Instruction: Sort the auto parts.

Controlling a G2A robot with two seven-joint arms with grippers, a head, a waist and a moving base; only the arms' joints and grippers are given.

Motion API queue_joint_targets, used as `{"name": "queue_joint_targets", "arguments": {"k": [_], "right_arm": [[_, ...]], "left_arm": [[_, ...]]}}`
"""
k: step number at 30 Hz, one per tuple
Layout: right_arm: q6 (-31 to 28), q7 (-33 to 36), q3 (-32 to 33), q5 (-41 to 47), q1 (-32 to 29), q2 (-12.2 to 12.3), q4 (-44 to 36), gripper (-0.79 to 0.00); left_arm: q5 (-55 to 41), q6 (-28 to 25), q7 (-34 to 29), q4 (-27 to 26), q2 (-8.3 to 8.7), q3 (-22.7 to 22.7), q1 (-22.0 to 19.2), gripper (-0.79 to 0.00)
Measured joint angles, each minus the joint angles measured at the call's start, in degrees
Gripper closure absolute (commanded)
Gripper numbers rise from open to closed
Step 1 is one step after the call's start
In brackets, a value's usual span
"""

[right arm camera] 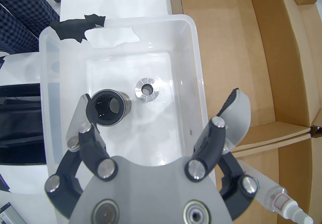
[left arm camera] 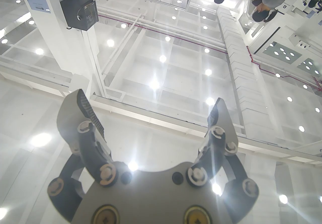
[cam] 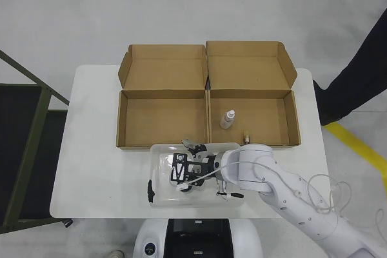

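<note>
1. A white worktop (cam: pixel 97 161) carries two open cardboard boxes side by side at its far half and a bin in front of them.
2. The left cardboard box (cam: pixel 161 122) has its lid folded back and a bare floor; the right cardboard box (cam: pixel 264 113) touches it along one wall, lid back as well.
3. The right arm (cam: pixel 290 193) comes in from the near right corner and ends above the bin.
4. The clear plastic bin (right arm camera: pixel 198 59) sits just in front of the boxes, near where they meet; a scrap of black tape (right arm camera: pixel 75 27) clings to its rim.
5. The right tool (right arm camera: pixel 161 98) hangs over the bin with its fingers spread wide, pinching nothing; the left tool (left arm camera: pixel 149 98) points up at the ceiling, fingers likewise spread and holding nothing.
6. A small clear bottle (cam: pixel 228 119) lies in the right cardboard box, close to the shared wall.
7. A black cylindrical bearing (right arm camera: pixel 108 108) lies on the bin floor just beside one finger of the right tool; whether they touch I cannot tell.
8. A silver bushing (right arm camera: pixel 147 89) stands near the bearing, bore upward, apart from it.
9. A small metal part (cam: pixel 247 138) sits at the near wall of the right cardboard box.
</note>
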Motion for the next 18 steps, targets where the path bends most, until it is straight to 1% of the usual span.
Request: {"name": "queue_joint_targets", "arguments": {"k": [9, 13, 18], "right_arm": [[0.1, -0.3, 0.1, 0.0, -0.2, 0.0, -0.1, -0.785], [-1.0, -3.5, 1.1, -1.1, -1.7, 0.4, -1.4, -0.785], [-3.2, -5.6, 3.3, -1.1, -3.8, 1.1, -3.2, -0.785]], "left_arm": [[0.0, 0.0, 0.0, 0.0, 0.00, 0.0, 0.0, -0.785], [0.0, -0.4, -0.1, -1.0, 0.11, -0.8, 0.7, -0.785], [0.0, -0.9, -0.1, -1.9, 0.20, -1.8, 1.7, -0.785]]}}
